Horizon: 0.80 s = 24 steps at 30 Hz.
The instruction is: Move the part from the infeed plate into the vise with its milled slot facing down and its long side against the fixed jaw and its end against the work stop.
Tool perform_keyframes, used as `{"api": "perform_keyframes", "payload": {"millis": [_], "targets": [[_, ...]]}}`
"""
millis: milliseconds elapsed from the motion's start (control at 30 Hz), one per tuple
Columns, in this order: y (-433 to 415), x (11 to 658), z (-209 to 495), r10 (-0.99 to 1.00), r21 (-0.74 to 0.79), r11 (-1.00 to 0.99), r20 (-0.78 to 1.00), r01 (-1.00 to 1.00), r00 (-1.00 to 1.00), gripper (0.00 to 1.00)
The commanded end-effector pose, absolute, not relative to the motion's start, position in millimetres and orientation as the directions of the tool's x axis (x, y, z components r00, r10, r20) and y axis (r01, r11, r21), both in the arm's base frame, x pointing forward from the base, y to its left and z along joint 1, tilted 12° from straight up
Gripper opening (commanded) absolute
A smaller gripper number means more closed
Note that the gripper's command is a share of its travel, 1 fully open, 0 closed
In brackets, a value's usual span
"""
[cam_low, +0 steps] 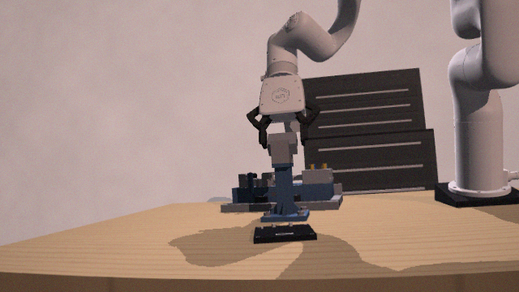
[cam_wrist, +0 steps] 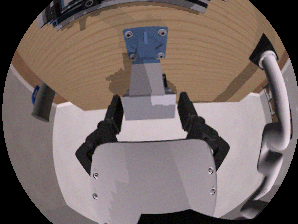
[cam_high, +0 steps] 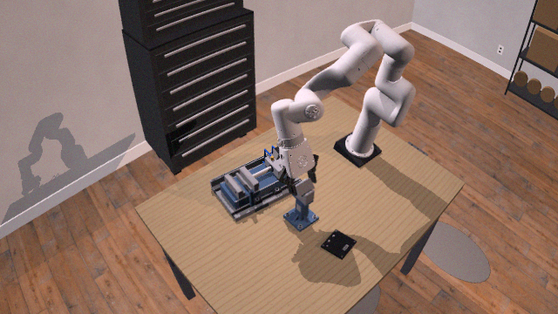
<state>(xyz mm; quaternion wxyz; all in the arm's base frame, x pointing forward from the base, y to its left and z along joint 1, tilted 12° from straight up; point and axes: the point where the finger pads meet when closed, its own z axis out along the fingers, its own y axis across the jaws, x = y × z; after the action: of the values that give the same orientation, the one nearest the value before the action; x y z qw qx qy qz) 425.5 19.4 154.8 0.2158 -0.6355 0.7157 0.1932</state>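
Exterior view: open gripper [cam_low: 282, 139] straddles part [cam_low: 282, 149] (on V-block [cam_low: 283, 191]), vise [cam_low: 320, 191] behind.

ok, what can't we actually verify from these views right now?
- Slot side of the part: no view shows the milled slot; the gripper straddles it, open, in the wrist view.
- Part's seating in the V-block: hidden by the part and gripper in the top view.
- Work stop and low bars in the vise: too small in the top view; the V-block post blocks the exterior view.

Matt grey metal part [cam_low: 282, 148]; blue-painted V-block [cam_low: 283, 191]; matt black infeed plate [cam_high: 338, 244]; pale, straight-grained wood table [cam_high: 227, 257]; smooth white arm casing [cam_high: 384, 100].
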Motion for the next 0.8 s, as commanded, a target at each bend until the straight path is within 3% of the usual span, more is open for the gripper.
{"api": "perform_keyframes", "payload": {"millis": [0,767], "targets": [[19.4,426.7,156.5,-0.85,-0.001,0.118,-0.518,-0.993,-0.101,0.89],[21.6,426.9,157.5,-0.94,-0.001,0.118,-0.321,-0.993,-0.112,0.89]]}}
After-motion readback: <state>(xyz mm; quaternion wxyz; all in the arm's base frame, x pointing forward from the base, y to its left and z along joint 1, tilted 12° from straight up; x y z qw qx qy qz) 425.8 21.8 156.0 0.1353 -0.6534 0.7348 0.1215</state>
